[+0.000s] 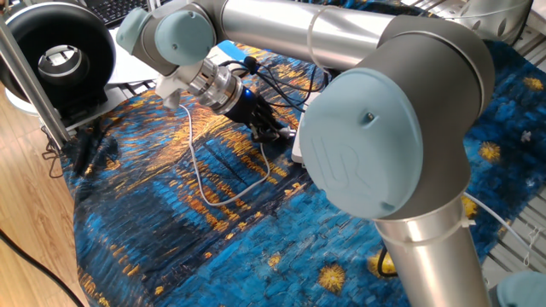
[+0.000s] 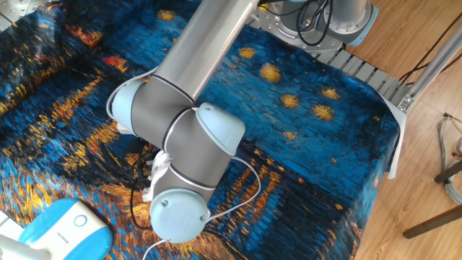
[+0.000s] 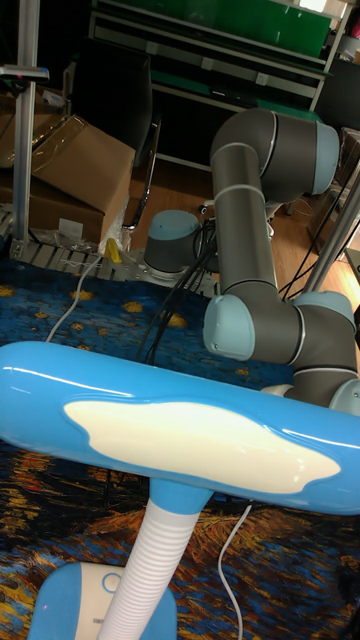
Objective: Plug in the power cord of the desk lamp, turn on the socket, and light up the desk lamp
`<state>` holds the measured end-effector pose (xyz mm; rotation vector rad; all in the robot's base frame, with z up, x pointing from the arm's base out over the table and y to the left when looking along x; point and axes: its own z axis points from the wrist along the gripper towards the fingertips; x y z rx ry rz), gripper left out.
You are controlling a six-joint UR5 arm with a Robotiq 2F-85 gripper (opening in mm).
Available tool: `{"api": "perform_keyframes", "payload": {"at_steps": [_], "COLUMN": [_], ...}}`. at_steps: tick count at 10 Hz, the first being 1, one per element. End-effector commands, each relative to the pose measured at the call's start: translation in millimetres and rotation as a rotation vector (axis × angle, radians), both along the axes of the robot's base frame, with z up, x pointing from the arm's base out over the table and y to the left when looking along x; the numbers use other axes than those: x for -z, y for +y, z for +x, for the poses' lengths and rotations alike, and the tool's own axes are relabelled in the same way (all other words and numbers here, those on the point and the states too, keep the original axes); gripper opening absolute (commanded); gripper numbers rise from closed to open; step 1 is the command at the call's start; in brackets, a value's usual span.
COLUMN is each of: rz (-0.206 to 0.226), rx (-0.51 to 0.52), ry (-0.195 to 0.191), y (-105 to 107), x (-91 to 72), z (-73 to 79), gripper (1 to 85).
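My gripper (image 1: 271,130) hangs low over the cloth, its black fingers close together at the end of the thin white power cord (image 1: 198,175), which loops across the cloth up to them. The plug itself is hard to make out between the fingers. Just right of the fingertips, a white edge of the socket (image 1: 299,145) shows; my elbow joint hides most of it. The desk lamp base (image 2: 61,227), light blue and white, sits at the lower left of the other fixed view. The lamp's blue head (image 3: 190,435) and ribbed white stem (image 3: 150,570) fill the tall view, unlit.
A black round ring-shaped device (image 1: 55,55) stands at the back left on a frame. Black cables (image 1: 281,81) trail behind the gripper. The arm's large joints (image 2: 180,166) cover the gripper in the other fixed view. Metal posts (image 2: 426,72) stand off the table's right edge.
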<state>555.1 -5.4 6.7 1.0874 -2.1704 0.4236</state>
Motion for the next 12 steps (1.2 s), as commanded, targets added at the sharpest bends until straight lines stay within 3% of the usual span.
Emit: {"api": "perform_keyframes", "payload": {"at_steps": [1,12], "rz": [-0.009,-0.025], "rx": [0.011,0.020], "ry": [0.001,0.009], "y": [-0.6,-10.0], "x": [-1.6,-11.5], "z": [-2.5,-11.4], "gripper": [26.7,22.0]}}
